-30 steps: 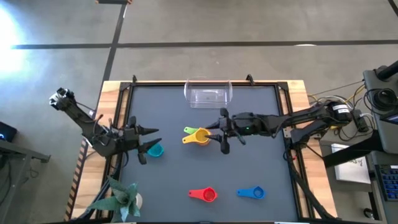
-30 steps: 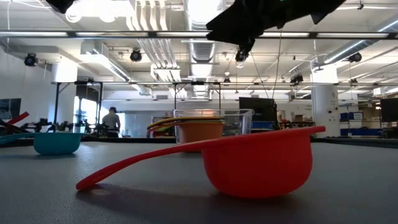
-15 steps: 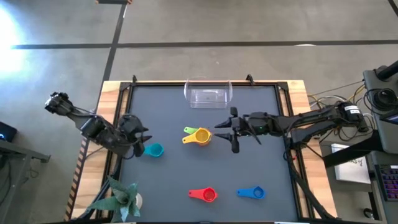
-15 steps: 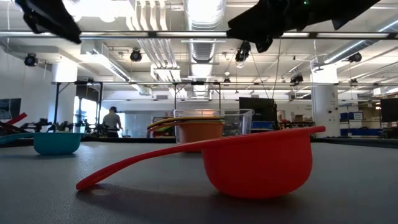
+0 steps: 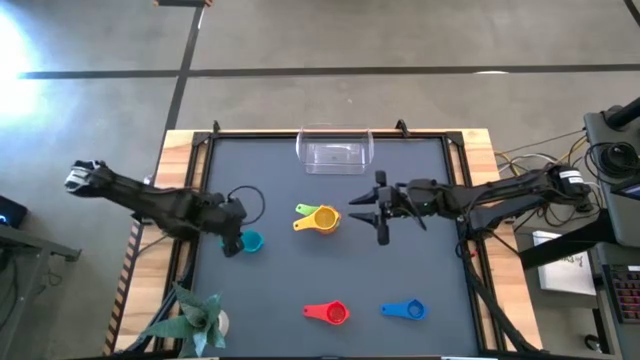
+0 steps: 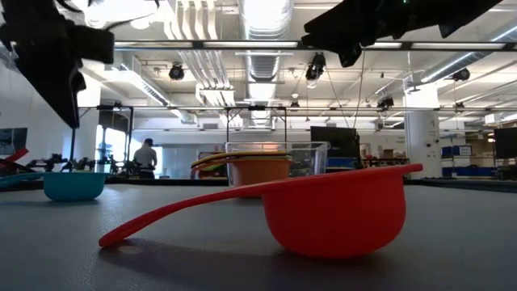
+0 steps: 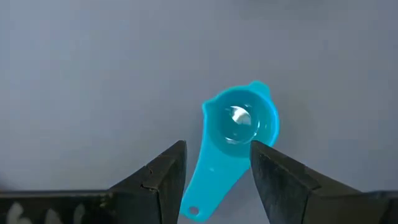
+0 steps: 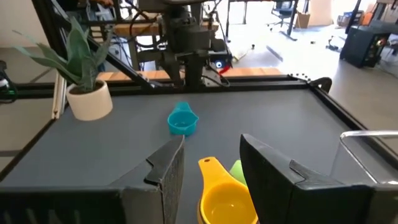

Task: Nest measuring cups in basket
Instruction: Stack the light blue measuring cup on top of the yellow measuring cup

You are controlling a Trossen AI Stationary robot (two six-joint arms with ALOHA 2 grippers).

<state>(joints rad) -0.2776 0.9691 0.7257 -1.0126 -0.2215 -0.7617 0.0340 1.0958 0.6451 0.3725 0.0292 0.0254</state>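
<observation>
The left gripper (image 7: 214, 177) hangs over the small teal plastic measuring cup (image 7: 239, 124) near the tabletop's left edge, fingers spread to either side of its flat handle, apparently lined up to pinch it. The right gripper (image 5: 368, 214) waits near the centre with fingers apart, just beside the nested yellow measuring cup (image 5: 320, 218). The clear plastic rectangular basket (image 5: 334, 147) sits at the far edge, seemingly empty.
</observation>
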